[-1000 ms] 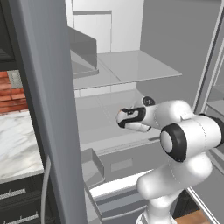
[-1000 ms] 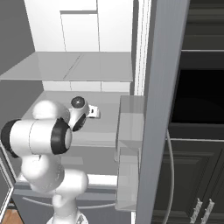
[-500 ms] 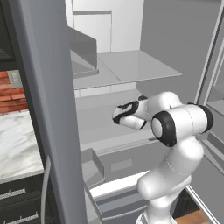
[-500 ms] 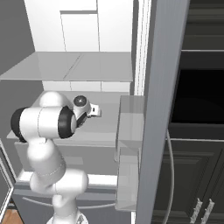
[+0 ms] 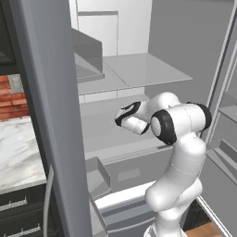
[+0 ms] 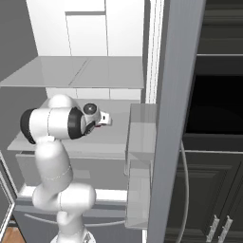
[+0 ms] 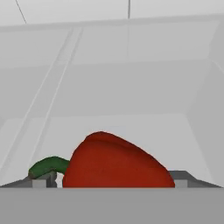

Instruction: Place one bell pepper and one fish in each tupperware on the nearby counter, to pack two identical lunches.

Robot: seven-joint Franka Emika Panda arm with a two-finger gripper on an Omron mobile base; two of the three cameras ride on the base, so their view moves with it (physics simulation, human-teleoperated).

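Change: since a second ago the arm's elbow is swinging left and higher in the left base view, while the wrist is reaching a little deeper over the fridge shelf; the fridge itself is sitting as before.
Gripper: the gripper (image 7: 109, 183) is standing wide, its jaws spread either side of the bell pepper (image 7: 116, 164) without clamping it.
Hand view: it is showing the pepper lying on its side on the pale shelf (image 7: 131, 127), filling the gap between the fingertips (image 7: 39, 181).
Base views: the forearm and hand are hiding the pepper, all but a sliver of red just under the hand in the right one.
Room: the shelf floor beyond the pepper is lying bare to the back wall; a side wall is rising close on the right.
Pepper's look: glossy red, bulging, with a curved green stem pointing left.
Counter: the counter (image 5: 18, 157) is showing at the left, outside the fridge door (image 5: 51, 115).
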